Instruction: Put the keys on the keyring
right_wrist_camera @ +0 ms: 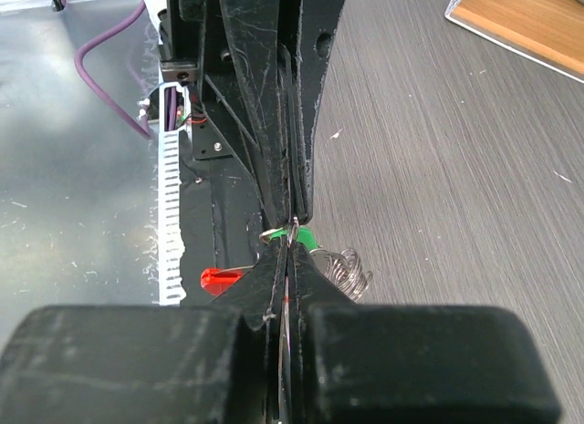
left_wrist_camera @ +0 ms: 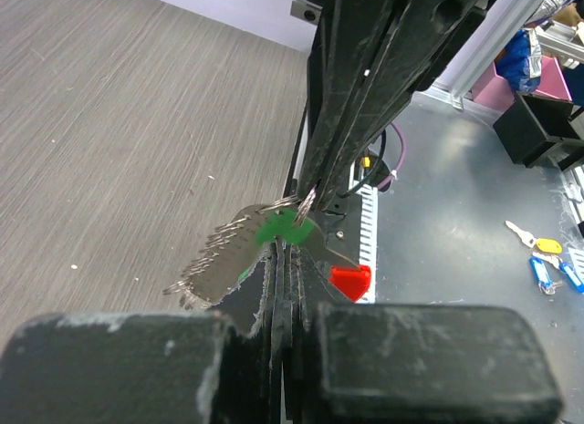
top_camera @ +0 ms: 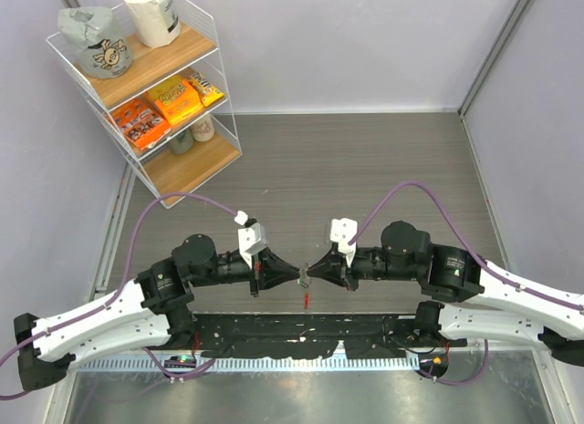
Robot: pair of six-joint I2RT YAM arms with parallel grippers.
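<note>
My two grippers meet tip to tip above the table's near edge. The left gripper (top_camera: 298, 276) (left_wrist_camera: 285, 246) is shut on the bright green head of a key (left_wrist_camera: 283, 228), and the key's silvery blade (left_wrist_camera: 219, 264) looks blurred, sticking out to the left. The right gripper (top_camera: 311, 274) (right_wrist_camera: 290, 246) is shut on the thin silvery wire of the keyring (right_wrist_camera: 278, 231) (left_wrist_camera: 306, 203), right against the green key (right_wrist_camera: 308, 237). The keyring's red part (left_wrist_camera: 351, 280) (right_wrist_camera: 219, 278) (top_camera: 306, 302) hangs just below the tips.
A white wire shelf (top_camera: 219, 87) with snack packs and bags stands at the back left. A black base rail (top_camera: 301, 333) and a white toothed strip (right_wrist_camera: 169, 223) run along the near edge. Purple cables (top_camera: 182, 201) arch over both arms. Spare keys with yellow and blue heads (left_wrist_camera: 546, 258) lie on the metal bench.
</note>
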